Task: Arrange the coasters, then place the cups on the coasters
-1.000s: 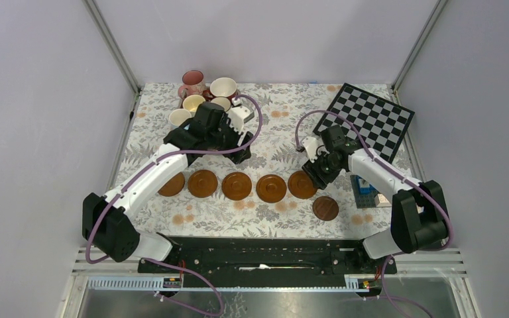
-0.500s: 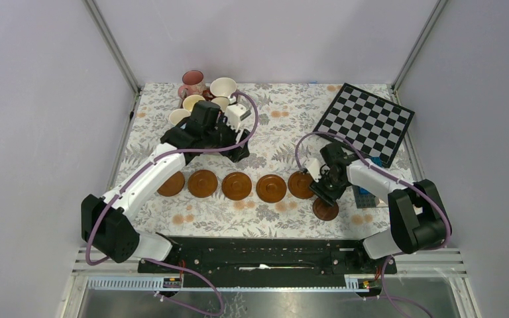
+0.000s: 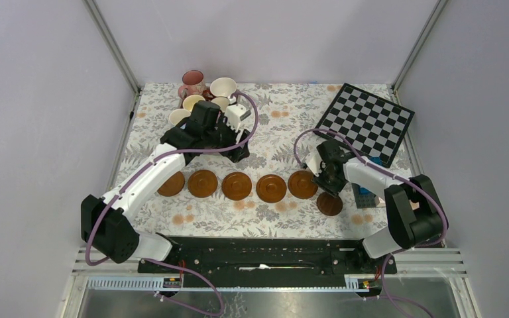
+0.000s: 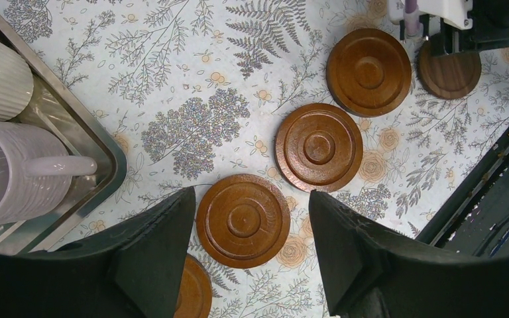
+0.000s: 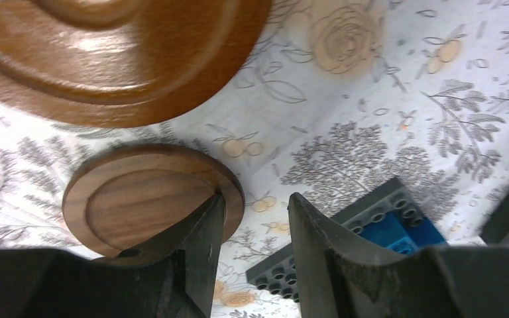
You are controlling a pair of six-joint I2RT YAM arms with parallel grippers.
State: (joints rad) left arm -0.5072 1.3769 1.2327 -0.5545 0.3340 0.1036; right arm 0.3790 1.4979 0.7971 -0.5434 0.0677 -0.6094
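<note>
Now R hand (image 5: 257, 200) part shut, straddling rim of dark coaster (image 5: 146, 199); nothing gripped.

Even light; glare on coasters (image 4: 319, 146); right-wrist view perhaps motion-blurred.

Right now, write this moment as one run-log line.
left gripper: open, near coaster row | right gripper: part shut, astride dark coaster rim | cups: unplaced

The right gripper (image 3: 329, 189) has come down from over the right end of the row of glossy brown round wooden coasters (image 3: 271, 189) toward the tabletop's near edge. Its jaws are narrower, at the rim of the darker brown round wooden coaster (image 3: 331, 206). That coaster has slid slightly toward the tabletop's right edge.
</note>
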